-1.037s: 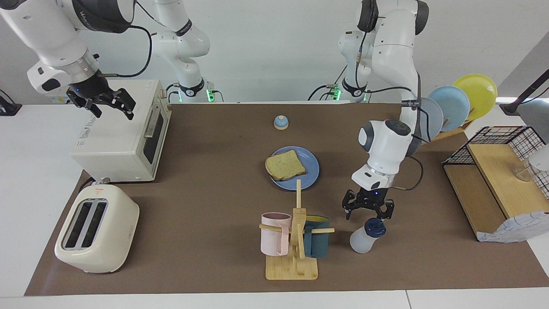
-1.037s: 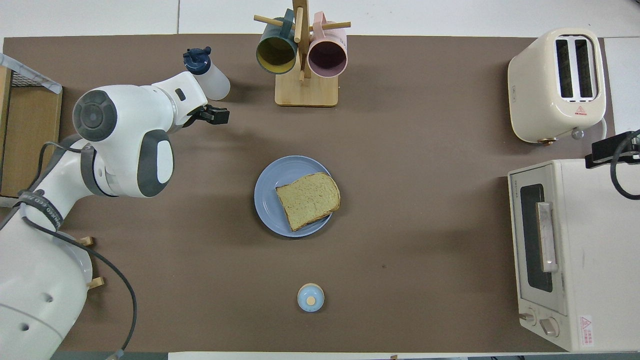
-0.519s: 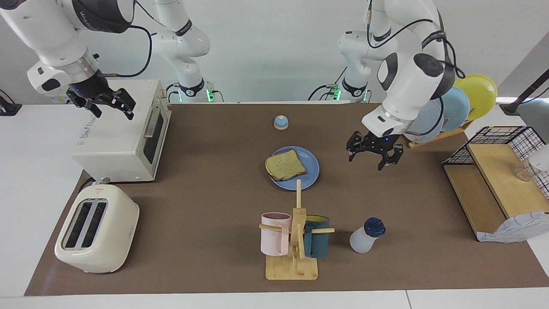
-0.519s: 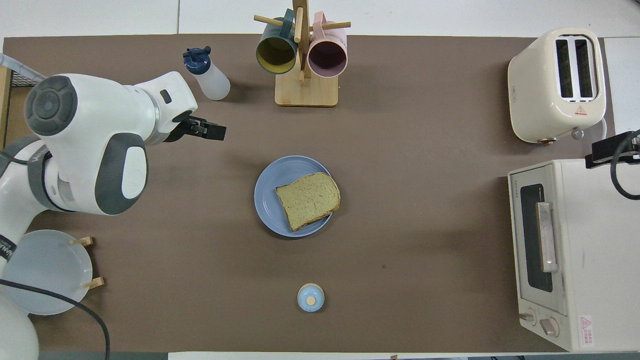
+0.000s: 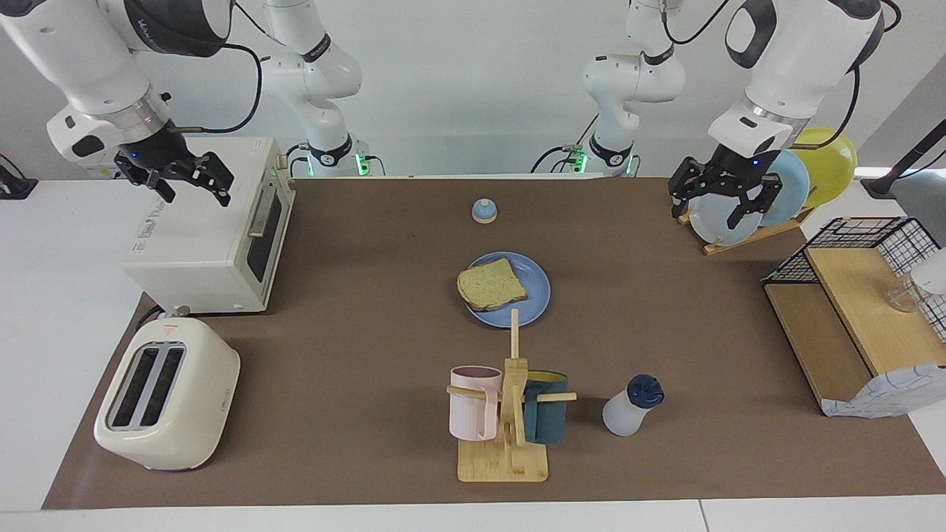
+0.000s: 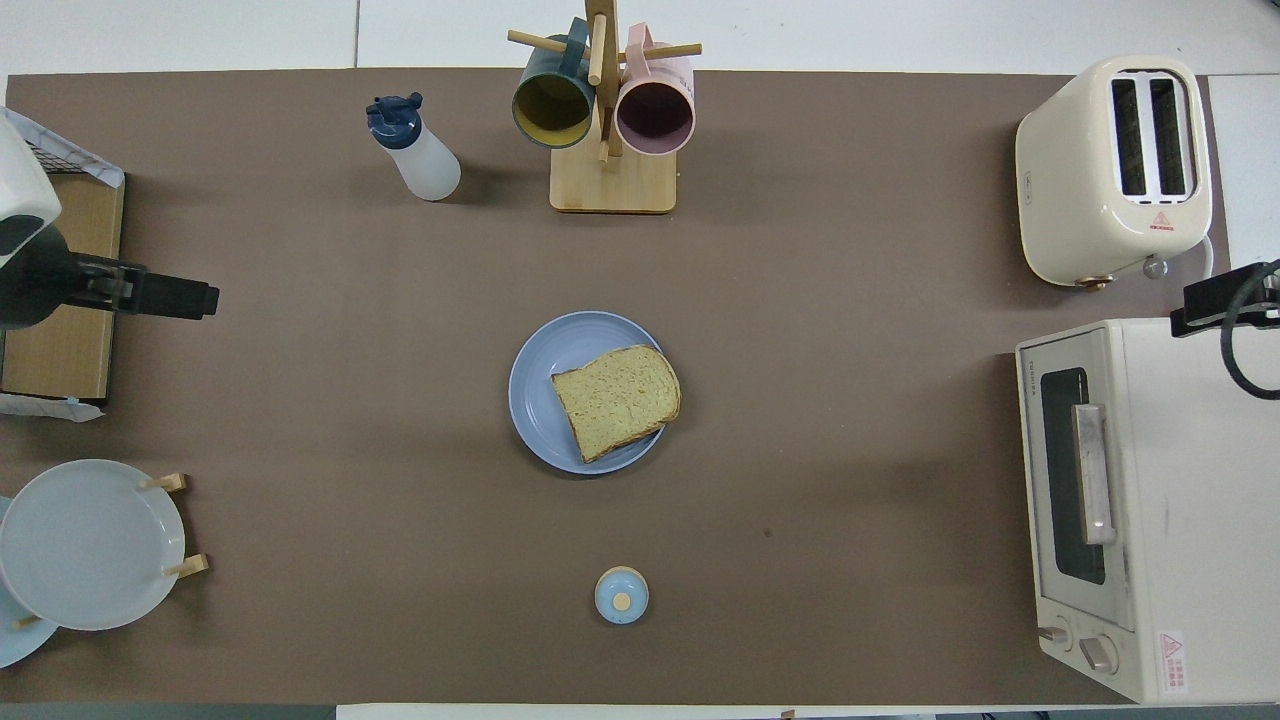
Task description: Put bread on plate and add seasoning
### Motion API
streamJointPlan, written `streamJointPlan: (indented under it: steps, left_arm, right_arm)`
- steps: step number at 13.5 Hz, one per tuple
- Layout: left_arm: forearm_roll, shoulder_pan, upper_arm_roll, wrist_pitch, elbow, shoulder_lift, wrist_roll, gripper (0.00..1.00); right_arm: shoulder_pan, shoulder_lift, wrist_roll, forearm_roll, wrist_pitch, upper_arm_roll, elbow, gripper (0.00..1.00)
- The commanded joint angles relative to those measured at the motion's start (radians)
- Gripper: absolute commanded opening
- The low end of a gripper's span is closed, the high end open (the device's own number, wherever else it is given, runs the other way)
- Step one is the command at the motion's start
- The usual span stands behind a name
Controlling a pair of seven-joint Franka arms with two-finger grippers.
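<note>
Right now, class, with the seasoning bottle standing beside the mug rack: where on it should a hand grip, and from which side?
Probably the translucent body of the seasoning bottle, below its navy cap. The body is widest and plain, while the cap carries a spout. The bottle stands upright, and the mug rack crowds its right-arm side, so come from above on the open left-arm side.

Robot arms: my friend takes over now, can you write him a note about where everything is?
Left tool: open, empty, up in front of the standing plates.
Right tool: open, empty, waiting over the oven.
Bread lies on the blue plate, mid-table: done.
Seasoning bottle stands upright beside the mug rack, untouched by either tool.
Whether seasoning went on, I cannot tell.
</note>
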Motion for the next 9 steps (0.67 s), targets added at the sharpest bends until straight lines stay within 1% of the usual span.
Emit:
streamJointPlan:
  steps: [1, 3, 5, 6, 7, 8, 9]
  left_arm:
    - [0.013, 0.080, -0.004, 0.000, -0.003, -0.039, -0.004, 1.00]
    - [0.016, 0.114, -0.009, -0.049, 0.017, -0.047, -0.012, 1.00]
    - [0.068, 0.143, -0.035, -0.222, 0.164, 0.003, -0.015, 1.00]
    - [0.063, 0.170, -0.073, -0.259, 0.177, 0.026, -0.016, 1.00]
    - [0.063, 0.183, -0.090, -0.266, 0.172, 0.037, -0.018, 1.00]
    - [0.065, 0.175, -0.093, -0.250, 0.142, 0.040, -0.039, 1.00]
    - [0.065, 0.174, -0.093, -0.211, 0.092, 0.027, -0.065, 1.00]
  right_arm:
    - [0.001, -0.011, -0.011, -0.004, -0.017, -0.001, -0.003, 1.00]
    - [0.001, -0.010, -0.013, -0.004, -0.015, -0.001, -0.003, 1.00]
    - [0.001, -0.010, -0.013, -0.004, -0.017, -0.001, -0.003, 1.00]
    - [0.001, -0.010, -0.011, -0.004, -0.017, -0.001, -0.002, 1.00]
    - [0.001, -0.010, -0.011, -0.004, -0.017, -0.001, -0.003, 1.00]
    - [0.001, -0.010, -0.013, -0.004, -0.017, -0.001, -0.003, 1.00]
    - [0.001, -0.010, -0.011, -0.004, -0.017, -0.001, -0.003, 1.00]
